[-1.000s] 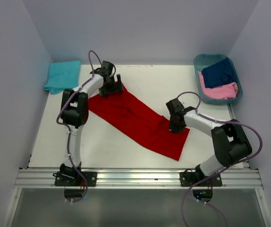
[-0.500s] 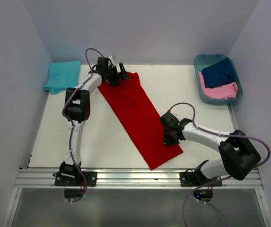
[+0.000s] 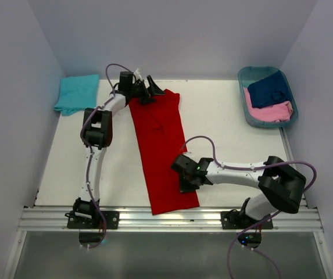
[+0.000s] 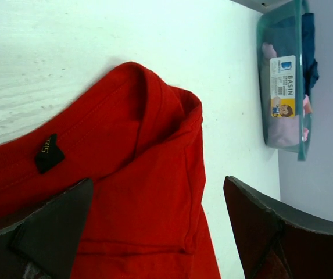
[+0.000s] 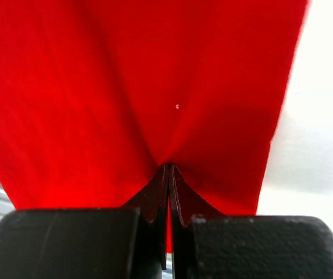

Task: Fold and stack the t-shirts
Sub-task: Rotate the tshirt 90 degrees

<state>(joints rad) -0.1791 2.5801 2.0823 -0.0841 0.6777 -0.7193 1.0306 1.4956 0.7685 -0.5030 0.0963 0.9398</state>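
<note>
- Far-left corner: turquoise t-shirt [image 3: 76, 93], folded flat, close beside the left arm; likely the base of the stack.
- Next, left gripper [image 3: 149, 88] at the far end of the counter [image 3: 230, 133], spread wide, holding nothing, poised just over the collar end of the red t-shirt [image 3: 159, 139].
- That red t-shirt laid out as one long narrow strip, long axis running far to near with a slight slant, collar far, hem close to the near rail [image 3: 172, 220].
- Seen only from the left wrist: collar [image 4: 149, 99] and black label [image 4: 49, 154] lying between the two open fingers [image 4: 50, 232], cloth pinched by neither; contact with the cloth below impossible to tell.
- Further right, right gripper [image 3: 185, 180] on the strip's right edge, toward the near end, clamped tight on the red cloth.
- Seen only from the right wrist: a ridge of red cloth drawn up into the closed jaws, creases fanning away from the pinch; hidden from above by the gripper body.
- Seen only from above: the whole strip, both ends at once.
- Judged for the coming fold: near end in the right arm's care, far end nearer the left; a fold across the long axis probably calling for a grip at the collar too.
- Far right: teal basket [image 3: 243, 75] with a navy t-shirt [image 3: 269, 88] and a pink t-shirt [image 3: 268, 111] inside, well apart from both grippers, not yet folded.
</note>
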